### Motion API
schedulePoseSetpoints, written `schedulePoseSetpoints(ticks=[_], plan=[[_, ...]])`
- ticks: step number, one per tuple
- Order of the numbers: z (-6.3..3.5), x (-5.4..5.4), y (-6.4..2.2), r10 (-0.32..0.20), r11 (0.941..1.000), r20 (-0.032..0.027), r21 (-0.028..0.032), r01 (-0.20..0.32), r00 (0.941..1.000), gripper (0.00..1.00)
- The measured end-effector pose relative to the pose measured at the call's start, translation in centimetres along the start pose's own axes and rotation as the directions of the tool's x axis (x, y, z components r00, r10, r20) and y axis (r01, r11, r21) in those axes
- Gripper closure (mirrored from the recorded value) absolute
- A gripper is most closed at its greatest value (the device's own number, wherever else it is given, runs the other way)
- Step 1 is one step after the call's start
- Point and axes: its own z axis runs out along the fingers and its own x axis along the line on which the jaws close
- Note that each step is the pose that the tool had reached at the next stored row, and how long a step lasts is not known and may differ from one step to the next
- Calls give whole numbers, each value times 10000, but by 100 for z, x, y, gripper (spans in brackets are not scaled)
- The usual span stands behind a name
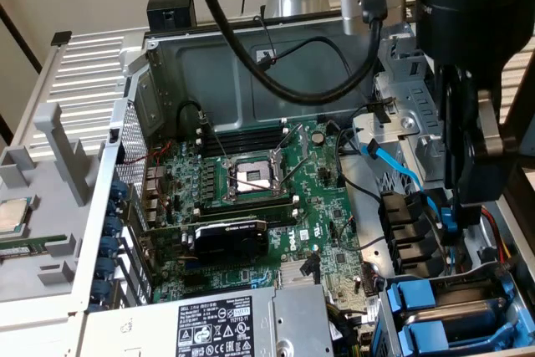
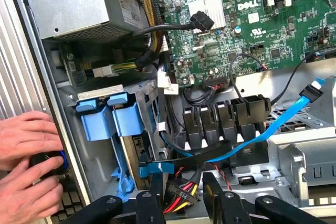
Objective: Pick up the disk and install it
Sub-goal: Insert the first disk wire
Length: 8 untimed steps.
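Install step wrapping up, I'd judge: disk [image 2: 127,121] sitting in drive bay [image 2: 100,163], exterior view's near right. Gripper [image 2: 184,182] hovering beside it, jaws apart, gripping nothing. Next move is needing clearance from blue cable [image 2: 273,124].

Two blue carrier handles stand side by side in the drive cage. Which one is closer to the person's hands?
The handle on the side of the hands; the other handle stands between it and the row of black connectors.

We read "DELL" in white on the green motherboard [image 2: 236,24]. The white label [image 1: 213,328] on the near power supply carries warning signs; its print is too small to read.
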Motion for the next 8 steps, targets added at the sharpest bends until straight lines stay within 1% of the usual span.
schedulePoseSetpoints(ticks=[4,6,8], plan=[[-168,24,2,2,10000,4,13,-2,10000,56],[-244,44,37,3,10000,5,15,-3,10000,56],[-290,73,81,4,10000,7,20,-4,10000,56]])
